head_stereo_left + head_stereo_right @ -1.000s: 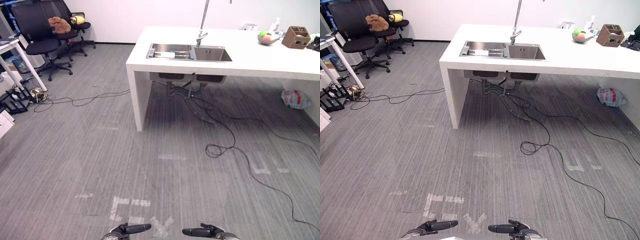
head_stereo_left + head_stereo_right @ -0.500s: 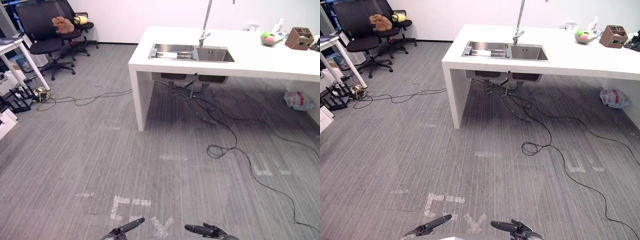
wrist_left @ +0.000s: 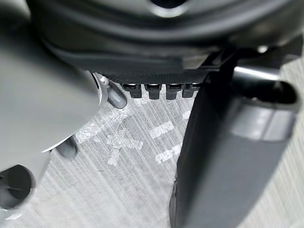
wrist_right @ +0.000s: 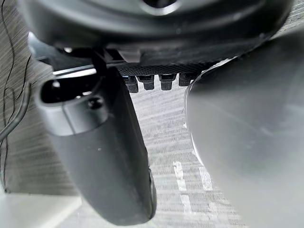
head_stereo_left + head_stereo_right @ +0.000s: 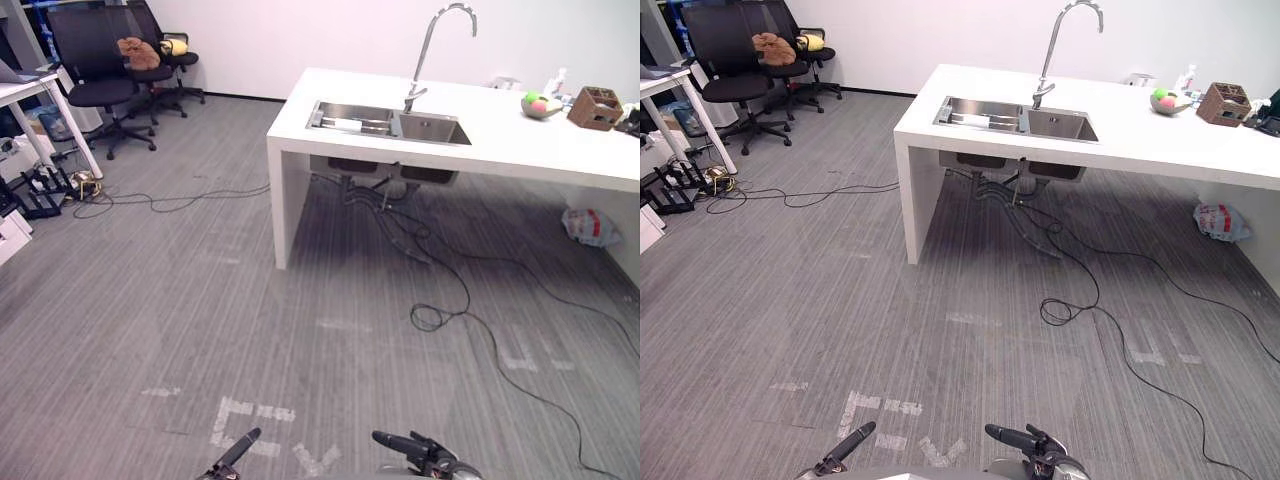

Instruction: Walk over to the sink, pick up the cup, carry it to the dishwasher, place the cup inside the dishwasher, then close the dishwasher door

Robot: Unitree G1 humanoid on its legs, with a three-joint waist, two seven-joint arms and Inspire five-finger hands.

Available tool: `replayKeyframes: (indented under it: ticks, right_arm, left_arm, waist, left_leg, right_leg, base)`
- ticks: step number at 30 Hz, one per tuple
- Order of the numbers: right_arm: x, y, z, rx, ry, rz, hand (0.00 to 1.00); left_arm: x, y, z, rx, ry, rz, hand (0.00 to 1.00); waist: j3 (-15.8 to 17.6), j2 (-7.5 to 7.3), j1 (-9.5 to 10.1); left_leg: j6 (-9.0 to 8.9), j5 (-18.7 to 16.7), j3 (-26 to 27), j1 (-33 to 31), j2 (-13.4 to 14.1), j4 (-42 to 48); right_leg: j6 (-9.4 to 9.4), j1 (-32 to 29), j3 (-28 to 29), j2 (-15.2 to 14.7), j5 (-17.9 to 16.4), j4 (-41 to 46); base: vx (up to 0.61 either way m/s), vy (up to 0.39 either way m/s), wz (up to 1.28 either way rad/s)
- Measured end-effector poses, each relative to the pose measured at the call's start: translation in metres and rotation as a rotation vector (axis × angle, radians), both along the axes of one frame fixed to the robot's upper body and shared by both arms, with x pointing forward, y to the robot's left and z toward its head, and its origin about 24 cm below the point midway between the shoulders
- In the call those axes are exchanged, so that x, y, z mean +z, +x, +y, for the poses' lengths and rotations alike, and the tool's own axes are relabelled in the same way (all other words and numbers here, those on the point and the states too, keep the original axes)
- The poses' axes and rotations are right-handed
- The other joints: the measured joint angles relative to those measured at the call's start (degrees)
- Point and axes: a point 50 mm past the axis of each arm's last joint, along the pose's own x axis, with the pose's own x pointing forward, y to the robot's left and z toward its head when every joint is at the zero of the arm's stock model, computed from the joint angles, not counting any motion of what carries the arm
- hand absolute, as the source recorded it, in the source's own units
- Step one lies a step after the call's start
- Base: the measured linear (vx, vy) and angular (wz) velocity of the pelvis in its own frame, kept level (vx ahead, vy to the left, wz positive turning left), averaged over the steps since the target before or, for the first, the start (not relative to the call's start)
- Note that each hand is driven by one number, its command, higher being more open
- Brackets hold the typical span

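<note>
A steel double sink [image 5: 433,128] with a tall curved faucet [image 5: 432,45] is set in a white counter [image 5: 520,145] a few steps ahead, right of centre. My left hand [image 5: 235,452] and right hand [image 5: 415,448] hang low at the near edge, far from the counter. Each is relaxed and holds nothing. In the left wrist view the thumb [image 3: 228,156] stands straight over grey carpet. The right wrist view has its thumb [image 4: 104,156] straight as well.
Black cables [image 5: 440,300] loop across the grey carpet under and in front of the counter. Office chairs [image 5: 95,70] and a desk [image 5: 25,95] stand far left. A plastic bag [image 5: 587,225] lies under the counter's right end. A fruit bowl [image 5: 540,103] and brown basket [image 5: 592,107] sit on it.
The whole view has shifted, so the faucet's full arc now shows: the camera moved. Both hands still sit at the bottom edge, and the left one has turned.
</note>
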Motion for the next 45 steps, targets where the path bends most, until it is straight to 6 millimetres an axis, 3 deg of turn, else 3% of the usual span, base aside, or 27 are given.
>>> replayKeyframes:
  ticks: [1,2,3,7,9,10,13,14,16,17,20,23,25,26,27,28,29,31,34,35,36,38,39,40,41,42,45]
  right_arm:
    - [0.0,-0.001,0.0,0.004,0.006,0.003,1.0]
    - [-0.001,-0.004,0.001,0.015,0.017,0.014,1.0]
    - [-0.002,-0.007,-0.001,0.021,0.016,0.029,1.0]
    - [0.0,0.0,-0.011,0.046,0.006,0.033,1.0]
    - [-0.002,-0.005,-0.006,0.061,0.021,0.058,1.0]
    - [-0.002,-0.006,-0.007,0.055,0.022,0.067,1.0]
    - [-0.002,-0.011,-0.012,0.01,0.028,0.098,1.0]
    - [-0.001,-0.014,-0.016,-0.028,0.031,0.097,1.0]
    - [-0.001,-0.015,-0.017,-0.056,0.036,0.085,1.0]
    - [-0.001,-0.015,-0.015,-0.075,0.04,0.085,1.0]
    - [-0.002,-0.02,-0.015,-0.1,0.027,0.105,1.0]
    - [-0.002,-0.017,-0.013,-0.099,0.031,0.101,1.0]
    - [0.0,-0.005,-0.006,-0.087,0.049,0.062,1.0]
    - [0.001,0.006,0.002,-0.078,0.075,0.03,1.0]
    - [0.001,0.01,0.014,-0.041,0.102,0.017,1.0]
    - [0.001,0.011,0.016,-0.018,0.109,0.014,1.0]
    - [0.002,0.014,0.03,0.006,0.137,0.0,1.0]
    - [0.002,0.015,0.036,0.015,0.154,0.01,1.0]
    - [0.004,0.016,0.043,-0.001,0.168,0.026,1.0]
    - [0.006,0.016,0.045,-0.014,0.166,0.014,1.0]
    - [0.008,0.018,0.046,-0.014,0.167,0.001,1.0]
    - [0.014,0.028,0.049,-0.011,0.182,-0.05,1.0]
    - [0.019,0.037,0.045,-0.023,0.192,-0.1,1.0]
    - [0.021,0.039,0.044,-0.025,0.197,-0.119,1.0]
    - [0.024,0.044,0.043,-0.029,0.205,-0.16,1.0]
    - [0.025,0.046,0.042,-0.035,0.208,-0.179,1.0]
    - [0.025,0.045,0.04,-0.066,0.19,-0.23,1.0]
  left_arm:
    - [0.0,0.0,0.0,0.005,0.004,0.008,1.0]
    - [0.0,-0.001,0.002,0.0,0.015,0.019,1.0]
    - [0.0,0.002,0.002,-0.005,0.016,0.02,1.0]
    - [-0.001,0.007,-0.006,-0.052,0.013,0.029,1.0]
    - [-0.002,-0.004,-0.002,-0.068,0.03,0.044,1.0]
    - [-0.003,-0.007,-0.002,-0.05,0.024,0.048,1.0]
    - [-0.002,-0.007,-0.004,0.002,0.008,0.016,1.0]
    - [-0.002,-0.006,-0.007,0.028,0.001,0.005,1.0]
    - [0.0,-0.001,-0.005,0.041,0.01,-0.019,1.0]
    - [0.001,0.004,-0.002,0.033,0.038,-0.039,1.0]
    - [0.002,0.009,-0.003,-0.002,0.054,-0.063,1.0]
    - [0.003,0.015,-0.007,-0.033,0.049,-0.099,1.0]
    - [0.003,0.016,-0.009,-0.02,0.047,-0.124,1.0]
    - [0.003,0.013,-0.009,-0.009,0.064,-0.129,1.0]
    - [0.001,0.002,-0.009,0.001,0.093,-0.114,1.0]
    - [0.001,-0.004,-0.007,0.005,0.115,-0.111,1.0]
    - [0.004,0.003,0.0,-0.042,0.186,-0.132,1.0]
    - [0.013,0.023,0.005,-0.151,0.296,-0.196,1.0]
    - [0.045,0.072,0.003,-0.295,0.493,-0.379,1.0]
    - [0.065,0.094,-0.001,-0.384,0.594,-0.477,1.0]
    - [0.077,0.104,-0.003,-0.407,0.641,-0.534,1.0]
    - [0.136,0.144,-0.02,-0.42,0.858,-0.784,1.0]
    - [0.178,0.168,-0.034,-0.397,0.958,-0.975,1.0]
    - [0.194,0.176,-0.038,-0.387,0.995,-1.04,1.0]
    - [0.224,0.188,-0.046,-0.375,1.071,-1.168,1.0]
    - [0.239,0.193,-0.05,-0.368,1.109,-1.23,1.0]
    - [0.291,0.201,-0.068,-0.38,1.27,-1.482,1.0]
  waist:
    - [0.1,0.15,-0.26]
    - [0.1,0.06,-0.41]
    - [0.4,0.1,-0.44]
    - [2.6,2.83,-1.32]
    - [0.4,1.97,-1.28]
    - [-0.1,2.36,-1.27]
    - [-1.5,3.37,-1.23]
    - [-2.3,5.18,-1.21]
    - [-2.2,5.73,-1.27]
    - [-1.4,5.08,-0.99]
    - [-1.1,4.83,-0.79]
    - [-0.4,4.27,0.82]
    - [0.9,3.41,1.85]
    - [2.4,3.36,2.32]
    - [2.6,3.38,2.63]
    - [2.4,3.0,2.81]
    - [2.3,1.97,2.5]
    - [2.2,0.59,2.68]
    - [2.1,-0.6,3.31]
    - [1.7,-0.98,3.51]
    - [1.5,-1.19,3.52]
    - [1.4,-1.21,1.93]
    - [1.6,-0.43,0.72]
    - [1.5,-0.13,0.25]
    - [1.4,0.01,-0.82]
    - [1.4,0.04,-1.34]
    - [1.8,0.78,-1.93]
  left_leg:
    - [-0.89,-1.2,0.0,-0.1,1.3,1.2]
    - [-2.2,-3.0,-0.3,0.0,2.5,2.7]
    - [-3.6,-4.3,-0.4,0.9,3.2,4.0]
    - [-3.65,-5.2,-2.8,4.0,6.0,5.1]
    - [-3.88,-7.0,-3.4,5.0,6.4,4.7]
    - [-3.65,-7.1,-3.4,5.1,6.6,5.8]
    - [-3.57,-6.8,-6.0,-2.9,9.6,25.5]
    - [-3.78,-5.0,-6.8,-7.3,11.5,34.8]
    - [-3.57,2.8,-6.3,-13.2,14.4,46.7]
    - [-3.72,7.6,-6.0,-16.6,15.6,54.1]
    - [-3.4,0.9,-2.0,-22.6,14.4,60.5]
    - [-1.77,-4.6,8.6,-26.9,11.9,47.2]
    - [-0.74,-4.0,13.0,-29.8,8.9,36.3]
    - [-0.37,-0.9,12.2,-30.9,7.5,28.0]
    - [-0.6,5.9,10.7,-30.9,6.8,22.1]
    - [2.28,7.1,10.8,-30.5,6.3,23.1]
    - [3.38,3.7,11.0,-30.5,5.0,25.1]
    - [4.89,0.4,10.9,-29.7,3.1,26.2]
    - [5.23,-3.7,12.0,-22.6,1.0,24.5]
    - [5.1,-4.7,13.0,-18.6,0.1,22.2]
    - [4.97,-4.9,13.6,-16.9,-0.2,21.2]
    - [4.71,-5.8,14.3,-11.4,-1.4,17.7]
    - [4.74,-6.0,14.0,-7.8,-1.5,15.6]
    - [4.26,-5.8,13.7,-6.3,-1.2,14.6]
    - [3.55,-5.5,12.9,-3.6,-0.7,12.7]
    - [3.32,-5.4,12.4,-2.4,-0.3,12.0]
    - [0.93,-6.0,10.0,2.7,3.3,9.0]
  right_leg:
    - [0.3,0.2,0.3,0.6,2.7,-2.6]
    - [2.34,1.0,0.4,1.0,6.5,-3.9]
    - [2.49,2.4,-1.1,1.4,8.5,-2.7]
    - [1.11,-0.7,-2.4,1.6,2.8,13.0]
    - [0.34,0.1,-1.8,2.2,-1.4,9.5]
    - [-0.1,0.7,-2.1,2.6,-2.1,9.0]
    - [-0.88,4.5,-2.8,5.4,-3.4,5.7]
    - [-1.81,5.3,-2.9,7.2,-3.6,5.1]
    - [-2.65,7.9,-2.6,9.1,-4.5,3.7]
    - [-3.12,11.2,-2.2,9.7,-4.5,1.3]
    - [-2.99,19.1,-1.8,9.2,-4.4,-5.3]
    - [-2.61,24.9,-0.7,7.3,-4.4,-10.7]
    - [-1.42,26.3,0.9,4.6,-5.6,-11.7]
    - [-1.73,27.9,2.9,3.0,-7.2,-11.8]
    - [-1.64,29.3,5.0,2.4,-9.2,-11.8]
    - [-1.71,30.1,5.8,1.7,-9.6,-11.6]
    - [-2.3,29.2,6.7,0.3,-9.0,-8.0]
    - [0.56,25.8,9.0,-1.0,-7.2,1.1]
    - [8.2,19.7,12.5,-1.3,2.2,21.6]
    - [11.66,15.6,12.8,-0.9,7.2,32.3]
    - [12.5,13.2,12.9,-0.7,9.3,37.9]
    - [10.69,3.7,9.2,-1.7,11.2,56.8]
    - [5.86,-1.6,6.6,-2.7,9.8,63.3]
    - [4.35,-3.4,5.7,-2.7,8.8,63.6]
    - [1.73,-6.4,4.1,-2.7,6.7,61.3]
    - [0.98,-7.6,3.2,-2.6,5.7,58.5]
    - [0.28,-8.1,-2.8,-2.2,2.1,29.1]
  base:
    - [0.21,-0.198,-0.06]
    - [0.27,-0.246,0.04]
    - [0.29,-0.243,0.2]
    - [0.25,-0.167,0.3]
    - [0.16,-0.139,0.25]
    - [0.22,-0.125,0.13]
    - [0.27,-0.183,-0.08]
    - [0.28,-0.148,-0.21]
    - [0.34,-0.14,-0.19]
    - [0.34,-0.092,-0.08]
    - [0.31,-0.043,-0.01]
    - [0.43,0.07,-0.22]
    - [0.47,0.181,-0.56]
    - [0.48,0.25,-0.83]
    - [0.49,0.269,-0.85]
    - [0.52,0.303,-0.37]
    - [0.63,0.372,0.12]
    - [0.52,0.3,0.29]
    - [0.53,0.243,-0.09]
    - [0.31,0.085,-0.32]
    - [0.37,0.079,-0.46]
    - [0.34,0.045,-0.23]
    - [0.33,0.01,0.05]
    - [0.41,-0.009,0.21]
    - [0.29,-0.026,0.28]
    - [0.45,-0.093,0.4]
    - [0.44,-0.177,0.43]
